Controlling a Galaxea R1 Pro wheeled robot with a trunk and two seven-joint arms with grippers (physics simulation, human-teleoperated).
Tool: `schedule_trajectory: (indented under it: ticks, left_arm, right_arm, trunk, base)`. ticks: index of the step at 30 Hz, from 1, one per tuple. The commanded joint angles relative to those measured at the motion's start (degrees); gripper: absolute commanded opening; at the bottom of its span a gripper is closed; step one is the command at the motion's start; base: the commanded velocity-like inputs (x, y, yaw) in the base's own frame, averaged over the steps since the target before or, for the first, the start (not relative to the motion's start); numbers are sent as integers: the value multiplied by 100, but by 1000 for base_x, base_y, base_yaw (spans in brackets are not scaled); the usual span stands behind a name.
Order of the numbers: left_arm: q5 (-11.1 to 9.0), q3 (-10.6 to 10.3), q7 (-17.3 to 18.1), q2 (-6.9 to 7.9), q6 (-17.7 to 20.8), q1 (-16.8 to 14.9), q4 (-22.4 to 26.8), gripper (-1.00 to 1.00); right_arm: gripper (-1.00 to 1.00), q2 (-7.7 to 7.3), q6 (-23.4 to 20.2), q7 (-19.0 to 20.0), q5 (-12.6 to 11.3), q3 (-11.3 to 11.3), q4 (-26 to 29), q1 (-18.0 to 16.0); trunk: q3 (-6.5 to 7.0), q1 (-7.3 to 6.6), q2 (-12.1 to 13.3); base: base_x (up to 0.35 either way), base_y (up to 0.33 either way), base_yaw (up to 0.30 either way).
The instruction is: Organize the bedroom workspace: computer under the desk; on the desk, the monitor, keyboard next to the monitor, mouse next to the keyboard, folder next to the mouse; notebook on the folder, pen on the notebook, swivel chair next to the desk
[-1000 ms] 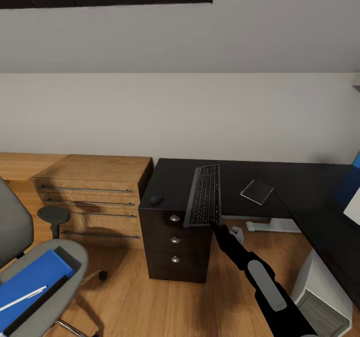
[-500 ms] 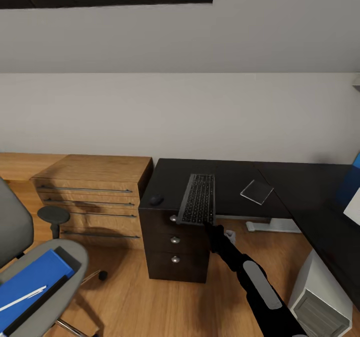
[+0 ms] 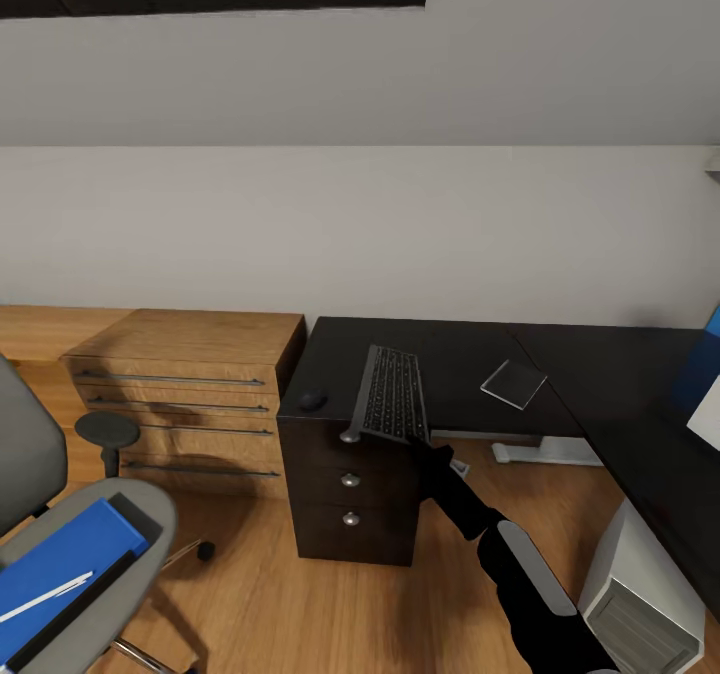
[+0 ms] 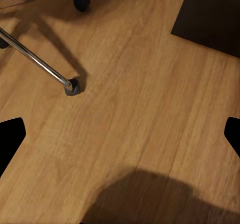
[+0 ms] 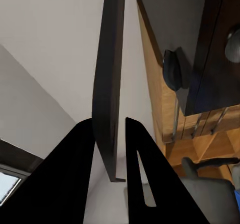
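My right gripper (image 3: 421, 442) is shut on the near end of the black keyboard (image 3: 392, 394), which hangs tilted over the front edge of the black desk (image 3: 470, 349). In the right wrist view the keyboard (image 5: 110, 79) runs edge-on between my fingers (image 5: 75, 174). The mouse (image 3: 313, 399) lies on the desk's left corner, also in the right wrist view (image 5: 173, 70). The grey notebook (image 3: 514, 383) lies further right on the desk. At lower left the swivel chair (image 3: 120, 514) carries the blue folder (image 3: 60, 559) and the white pen (image 3: 45, 597). The computer (image 3: 640, 619) stands under the desk's right wing. My left gripper (image 4: 120, 134) is open over the floor.
A light wooden dresser (image 3: 190, 369) adjoins the desk on the left. The black drawer unit (image 3: 345, 499) with silver knobs stands under the keyboard. A chrome chair leg with a caster (image 4: 73, 87) crosses the wooden floor below my left gripper. A white and blue shape (image 3: 705, 404) sits at the right edge.
My right arm has shifted left and lower with the keyboard, whose far end has dropped closer to the desk top. Chair, mouse and notebook have not moved.
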State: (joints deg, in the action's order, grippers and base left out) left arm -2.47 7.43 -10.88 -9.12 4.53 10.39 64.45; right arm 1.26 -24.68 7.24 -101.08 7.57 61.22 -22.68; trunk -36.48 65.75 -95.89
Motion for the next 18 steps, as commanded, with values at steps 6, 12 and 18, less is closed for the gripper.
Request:
schedule_trajectory:
  ticks: [6,12,18]
  left_arm:
    - [-26,4,-10,-3,31,3,15,100]
    - [-26,4,-10,-4,31,3,15,100]
    - [-25,-7,27,-53,18,68,-143,100]
  right_arm:
    - [-100,-65,-3,22,35,-7,-165,-5]
    - [-100,-231,-18,16,13,20,-155,-3]
    - [-100,-271,-143,-44,-234,-67,92,-9]
  trunk:
    - [-5,0,-2]
    - [-5,0,-2]
    - [85,-110,199]
  base:
    - [0,0,0]
    - [0,0,0]
    - [0,0,0]
